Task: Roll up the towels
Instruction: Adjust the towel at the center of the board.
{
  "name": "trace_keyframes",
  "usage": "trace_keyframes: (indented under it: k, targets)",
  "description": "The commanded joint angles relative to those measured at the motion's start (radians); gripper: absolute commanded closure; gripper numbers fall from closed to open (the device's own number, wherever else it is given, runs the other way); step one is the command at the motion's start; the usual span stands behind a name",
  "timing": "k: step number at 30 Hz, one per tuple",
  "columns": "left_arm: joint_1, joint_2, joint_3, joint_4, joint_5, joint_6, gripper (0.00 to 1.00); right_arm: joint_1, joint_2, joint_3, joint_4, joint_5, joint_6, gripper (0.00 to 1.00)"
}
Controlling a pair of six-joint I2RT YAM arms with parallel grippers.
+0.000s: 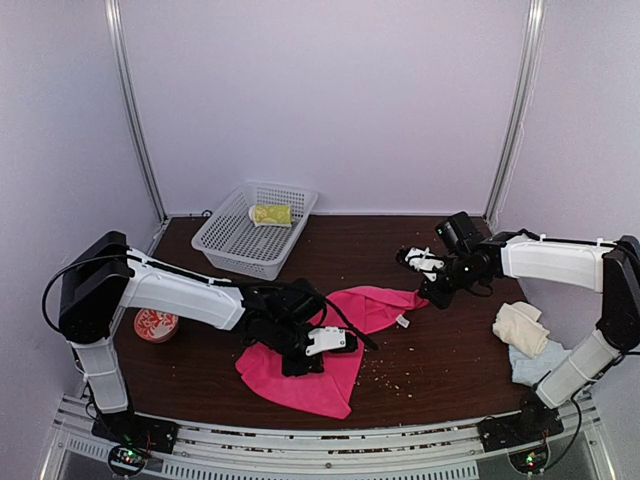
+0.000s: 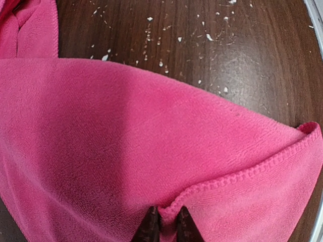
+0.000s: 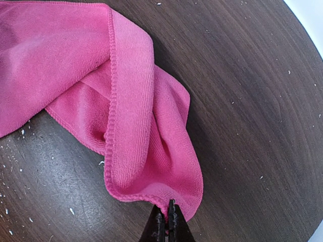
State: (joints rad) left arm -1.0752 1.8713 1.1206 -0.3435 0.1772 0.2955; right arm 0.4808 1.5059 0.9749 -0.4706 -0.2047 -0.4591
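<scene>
On the left gripper (image 2: 167, 228) the jaws are pinching the hem of the hot-pink towel (image 1: 300, 385), on the right gripper (image 3: 166, 226) they're clamping its far corner, and it's lying bunched on the surface (image 1: 440, 350), so it looks worth stretching flat before rolling.

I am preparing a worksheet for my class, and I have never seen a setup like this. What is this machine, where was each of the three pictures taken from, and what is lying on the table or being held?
These are two robot arms bolted to a dark brown wooden table. The wide picture looks down from above and behind them. The two close-ups come from a camera on each wrist. The left pincer and the right pincer each pinch an edge of the same hot-pink cloth towel. A white plastic basket holds a rolled lime-yellow towel. A cream towel and a pale-blue towel lie at the right.
</scene>
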Motion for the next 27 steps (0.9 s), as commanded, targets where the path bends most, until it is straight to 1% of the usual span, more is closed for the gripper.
trace_keyframes:
  k: [1,9,14,17,19,21,25,27]
  targets:
    - [-0.003,-0.022,0.022,0.002,0.007,0.009,0.91,-0.004,0.010,-0.012,0.012,-0.006,0.010,1.00]
    - [-0.003,-0.165,-0.012,-0.026,-0.089,-0.026,1.00,-0.004,0.010,-0.009,0.015,0.002,0.020,1.00]
    - [-0.002,-0.268,-0.044,-0.030,-0.149,-0.062,1.00,-0.004,0.017,0.000,0.013,0.010,0.028,1.00]
    - [0.015,-0.330,-0.047,-0.041,-0.203,-0.101,1.00,-0.023,0.010,0.036,-0.001,0.025,0.039,1.00]
    - [0.041,-0.379,-0.038,-0.067,-0.250,-0.131,1.00,-0.064,-0.002,0.094,-0.028,0.013,0.043,1.00]
    - [0.073,-0.432,-0.016,-0.106,-0.325,-0.159,1.00,-0.123,-0.008,0.184,-0.065,-0.007,0.042,1.00]
    - [0.157,-0.539,0.060,-0.203,-0.505,-0.253,1.00,-0.228,-0.003,0.414,-0.175,-0.059,0.043,1.00]
    - [0.179,-0.581,0.099,-0.259,-0.633,-0.313,1.00,-0.257,-0.003,0.507,-0.217,-0.068,0.050,1.00]
